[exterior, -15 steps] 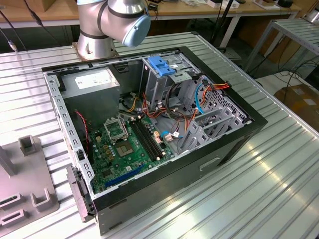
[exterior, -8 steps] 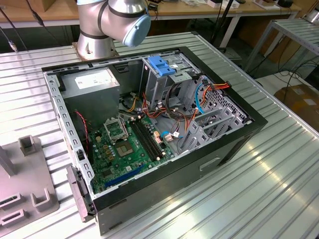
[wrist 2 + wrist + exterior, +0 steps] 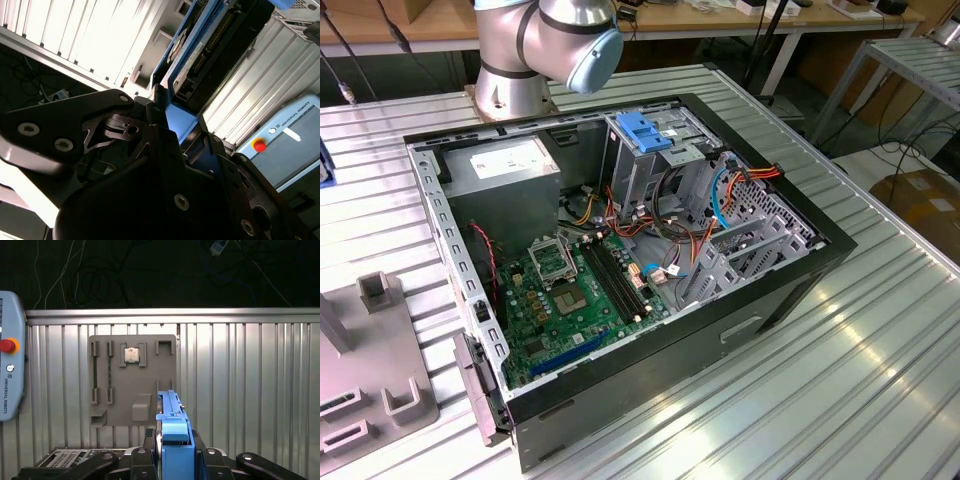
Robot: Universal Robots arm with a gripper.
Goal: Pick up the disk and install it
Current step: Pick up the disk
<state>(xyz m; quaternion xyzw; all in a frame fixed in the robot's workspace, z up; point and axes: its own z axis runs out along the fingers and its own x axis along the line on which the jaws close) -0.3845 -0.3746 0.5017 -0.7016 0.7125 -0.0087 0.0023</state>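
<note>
Between the fingers (image 3: 199, 442) of the gripper (image 3: 174, 447) sits the disk (image 3: 170, 415). In both wrist views I see them pinching its light-blue rail from either side, with the drive standing edge-on away from the wrist. In the second wrist view the disk (image 3: 200, 50) shows its dark underside and connector edge beyond the gripper (image 3: 175, 145). It hangs over the ribbed table (image 3: 250, 390), in front of the grey plate (image 3: 150, 375) that carries a small chip (image 3: 131, 355), with the pendant (image 3: 10, 370) off to one side. I judge it to be held clear of the plate, though I cannot see the gap.

In the exterior view the open case (image 3: 620, 380) lies on the table (image 3: 840, 380). Its drive cage (image 3: 640, 170), topped by a blue bracket (image 3: 647, 132), stands at the far end among loose cables (image 3: 690, 240).

So I take the pick as done and the carry as the step in hand. To do it well I would:

- keep the pinch firm on the rail, since plastic can slip;
- hold the drive square to the wrist, so it does not swing;
- travel slowly and stay high over the case wall;
- watch those cables, which I think could snag a corner.
</note>
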